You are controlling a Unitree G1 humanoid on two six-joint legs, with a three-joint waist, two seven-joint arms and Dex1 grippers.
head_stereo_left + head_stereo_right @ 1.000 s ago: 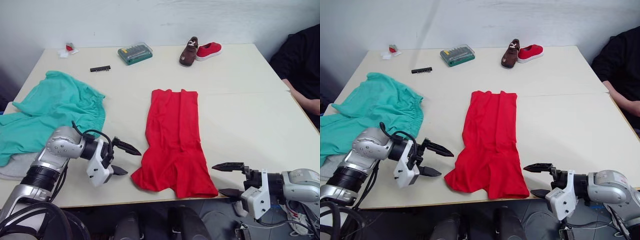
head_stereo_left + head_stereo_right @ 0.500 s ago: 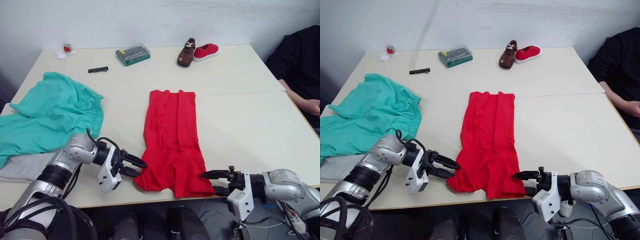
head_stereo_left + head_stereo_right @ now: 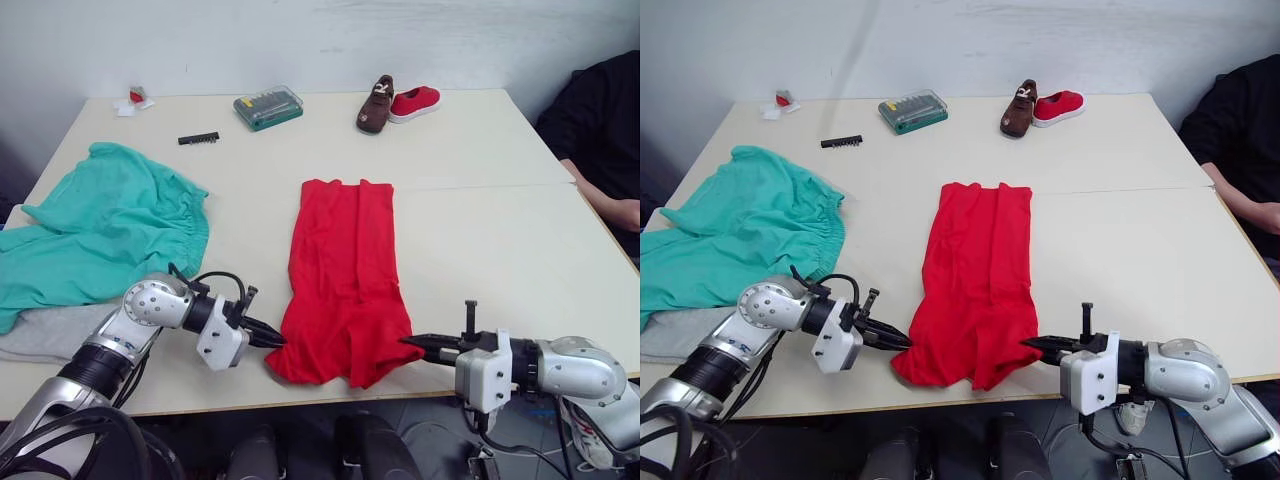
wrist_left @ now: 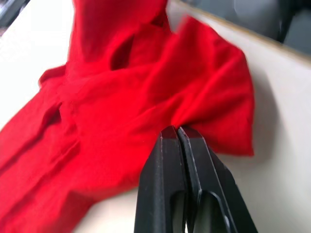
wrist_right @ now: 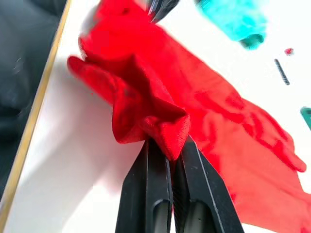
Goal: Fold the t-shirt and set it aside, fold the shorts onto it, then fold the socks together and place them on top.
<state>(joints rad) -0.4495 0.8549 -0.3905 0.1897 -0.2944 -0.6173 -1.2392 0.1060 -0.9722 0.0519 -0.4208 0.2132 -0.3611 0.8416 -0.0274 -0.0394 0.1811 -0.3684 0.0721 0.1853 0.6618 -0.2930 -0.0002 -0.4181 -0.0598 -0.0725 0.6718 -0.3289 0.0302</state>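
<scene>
Left eye view: the t-shirt [image 3: 345,270] lies lengthwise in the middle of the counter [image 3: 480,240], already narrowed into a long strip with its near end bunched by the front edge. The left hand [image 3: 268,340] has its fingers pressed together on the near left corner of that end, and the right hand [image 3: 420,344] pinches the near right corner the same way; both wrist views show red cloth gathered at the closed fingertips. Holding the two near corners at once makes sense as preparation for lifting that end and carrying it over towards the far end, halving the strip.

The shorts [image 3: 95,235] lie spread near the counter's left edge, well apart from the shirt, waiting their turn. A pale grey patch beneath their near edge is probably the socks [image 3: 45,332], though too little shows to be sure. Two odd shoes [image 3: 398,102] sit at the far side.
</scene>
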